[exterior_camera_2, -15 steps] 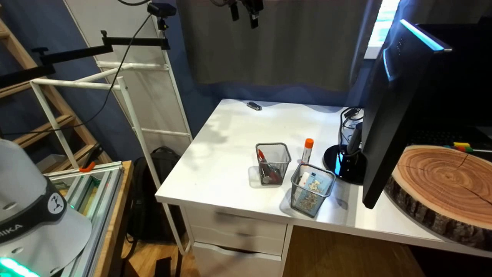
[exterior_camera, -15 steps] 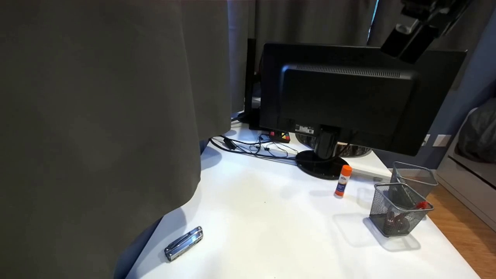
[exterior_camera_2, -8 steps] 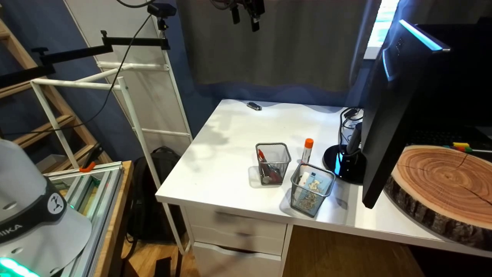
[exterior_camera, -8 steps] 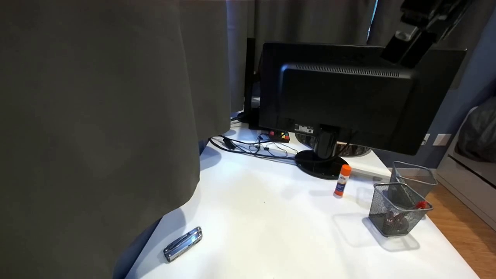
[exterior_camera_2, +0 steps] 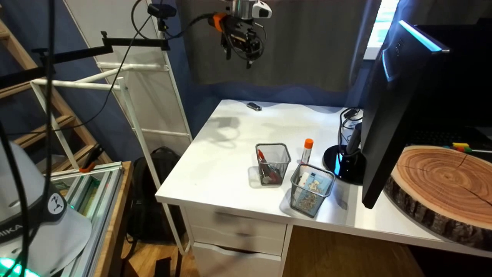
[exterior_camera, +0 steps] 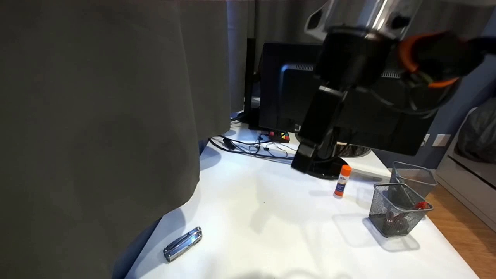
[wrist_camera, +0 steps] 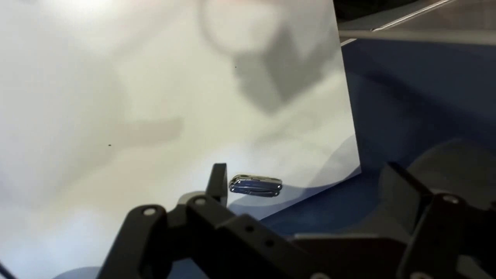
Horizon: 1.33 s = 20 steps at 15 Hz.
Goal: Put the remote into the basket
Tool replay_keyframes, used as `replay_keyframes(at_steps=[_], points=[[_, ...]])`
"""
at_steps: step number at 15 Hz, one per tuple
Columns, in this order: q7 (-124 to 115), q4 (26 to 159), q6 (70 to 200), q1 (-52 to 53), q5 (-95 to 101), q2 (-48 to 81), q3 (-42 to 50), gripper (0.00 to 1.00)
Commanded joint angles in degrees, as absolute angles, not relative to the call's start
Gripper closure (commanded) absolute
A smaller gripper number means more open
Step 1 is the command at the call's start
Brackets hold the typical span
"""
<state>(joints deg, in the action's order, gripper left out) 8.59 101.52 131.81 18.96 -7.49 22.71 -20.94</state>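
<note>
The remote is a small shiny silver metallic oblong bar, somewhat like a folding multi-tool. It lies flat on the white desk in both exterior views [exterior_camera: 183,244] [exterior_camera_2: 254,106] and in the wrist view [wrist_camera: 255,186], near the corner by the curtain. My gripper [wrist_camera: 308,166] is open and empty; it hangs well above the desk in both exterior views [exterior_camera: 304,161] [exterior_camera_2: 238,61]. In the wrist view the remote shows between the fingers, close to the left one. Two grey mesh baskets stand together: one [exterior_camera: 381,213] [exterior_camera_2: 283,169] holds red-and-dark items, the other [exterior_camera: 426,190] [exterior_camera_2: 313,206] holds blue printed cards.
An orange-capped glue stick [exterior_camera: 342,180] [exterior_camera_2: 307,151] stands upright near the baskets. A black monitor [exterior_camera: 279,100] [exterior_camera_2: 399,111] stands behind it, with black cables [exterior_camera: 248,152] beside its base. A thick wood slice [exterior_camera_2: 447,181] lies past the monitor. A dark curtain [exterior_camera: 100,135] hangs beside the desk.
My gripper has come down toward the desk, and its wrist and cable now show in both exterior views. In an exterior view it also moved left. The remote and baskets have not moved.
</note>
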Motion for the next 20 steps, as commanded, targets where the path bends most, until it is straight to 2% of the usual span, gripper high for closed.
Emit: replay_keyframes(at_steps=[1,2,6,7,16,20], points=[[14.9,87.6,123.2,20.6,-7.5,35.4,-22.4,0.00],[12.6,95.6,128.3,19.8,-7.7,29.3,-21.3,0.00],[14.2,89.3,125.3,20.8,-7.7,35.3,-21.9,0.00],[10.8,89.2,129.3,22.1,-7.3,35.5,-20.9,0.00],[-0.2,66.6,161.0,35.4,2.7,58.9,-11.2,0.00],[1.1,55.7,161.7,40.8,3.8,68.1,-6.3,0.00]])
